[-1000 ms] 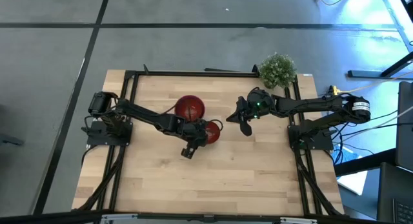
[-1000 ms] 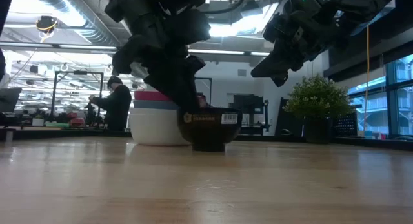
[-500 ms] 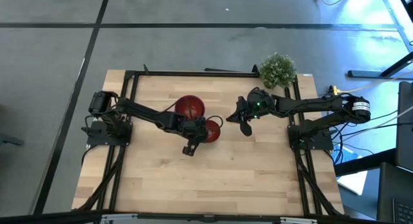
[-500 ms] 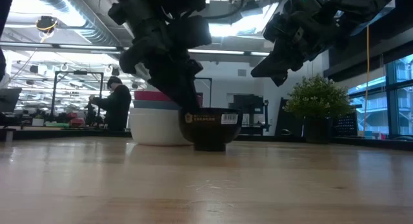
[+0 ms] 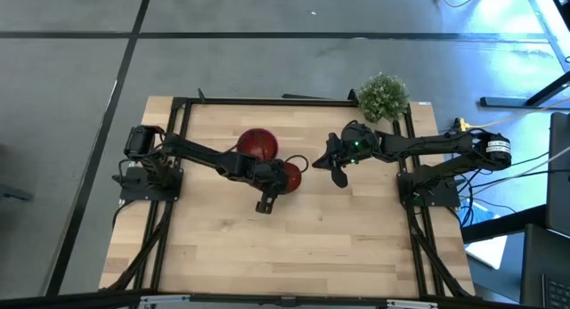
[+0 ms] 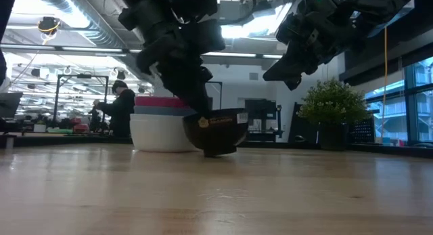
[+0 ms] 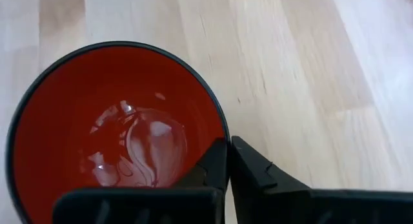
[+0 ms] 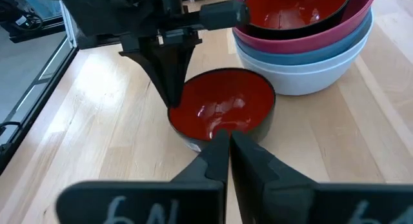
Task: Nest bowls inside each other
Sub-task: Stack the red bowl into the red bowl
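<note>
**Left gripper pinching rim of loose dark red bowl, bowl tipped**

High view: left gripper (image 5: 272, 186) sits mid-table, clamped on the rim of a small dark red bowl (image 5: 289, 176). Bowl is just beside the nested stack (image 5: 256, 144), on the stack's right-hand side toward the right arm. Stack's top bowl shows red inside from above. Right gripper (image 5: 334, 171) hangs near the potted plant (image 5: 384, 96), apart from both bowls. Wooden table (image 5: 294, 247) under all of it.

Low view: dark red bowl (image 6: 216, 130) is tilted, rim higher on one side, opening facing up and slightly toward the stack; only part of its base touches the table (image 6: 216, 194). Left gripper (image 6: 196, 99) comes down onto its rim. Stack (image 6: 159, 123) behind it: white bowl at bottom, blue, then magenta pink on top, all upright. Right gripper (image 6: 287, 62) is well above the table. Plant (image 6: 331, 103) at the far edge. A person (image 6: 122, 110) stands in the room behind.

Left wrist view: fingers (image 7: 216, 166) closed tight on the bowl's rim, one inside, one outside. Red interior (image 7: 119, 130) faces the camera, black edge.

Right wrist view: right gripper (image 8: 226, 150) has its fingers pressed together, holding nothing. Past them, the loose bowl (image 8: 222, 111) with the left gripper (image 8: 171, 88) on its rim; stack (image 8: 303, 40) beside it, a second dark red bowl nested on top.
</note>
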Available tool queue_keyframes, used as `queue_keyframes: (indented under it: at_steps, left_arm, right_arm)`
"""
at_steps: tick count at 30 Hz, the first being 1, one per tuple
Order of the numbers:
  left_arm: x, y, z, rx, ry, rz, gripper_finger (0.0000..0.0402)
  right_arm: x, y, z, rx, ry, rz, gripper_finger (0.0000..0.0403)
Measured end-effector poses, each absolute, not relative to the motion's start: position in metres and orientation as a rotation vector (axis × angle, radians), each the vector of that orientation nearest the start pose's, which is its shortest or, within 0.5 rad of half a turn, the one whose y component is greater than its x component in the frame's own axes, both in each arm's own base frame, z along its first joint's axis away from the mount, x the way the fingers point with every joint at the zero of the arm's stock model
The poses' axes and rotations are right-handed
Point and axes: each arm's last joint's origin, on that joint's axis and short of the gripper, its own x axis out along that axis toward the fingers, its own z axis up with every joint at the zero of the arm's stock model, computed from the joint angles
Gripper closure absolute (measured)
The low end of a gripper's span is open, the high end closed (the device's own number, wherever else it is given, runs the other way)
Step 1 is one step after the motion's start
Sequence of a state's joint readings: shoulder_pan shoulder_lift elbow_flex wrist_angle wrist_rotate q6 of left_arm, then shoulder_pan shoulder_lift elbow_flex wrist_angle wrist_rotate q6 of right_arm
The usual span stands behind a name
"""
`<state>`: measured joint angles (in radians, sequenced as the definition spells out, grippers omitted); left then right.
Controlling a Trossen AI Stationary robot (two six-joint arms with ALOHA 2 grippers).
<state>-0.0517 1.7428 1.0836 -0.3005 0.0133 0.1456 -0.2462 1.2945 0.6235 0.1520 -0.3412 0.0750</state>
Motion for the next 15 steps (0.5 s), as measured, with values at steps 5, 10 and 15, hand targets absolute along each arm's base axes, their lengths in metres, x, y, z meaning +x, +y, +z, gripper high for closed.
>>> queue_keyframes:
  at_steps: [5,10,15]
  left_arm:
    - [0.357,-0.017,0.187,0.121,0.863,-0.153,0.0399]
    - [0.363,-0.017,0.193,0.078,0.792,-0.181,0.04]
    - [0.369,-0.011,0.216,0.121,0.772,-0.177,0.04]
  right_arm:
    - [0.254,-0.054,0.205,0.225,0.502,0.074,0.0386]
    - [0.254,-0.054,0.204,0.227,0.513,0.074,0.0386]
    - [0.253,-0.054,0.203,0.231,0.526,0.073,0.0386]
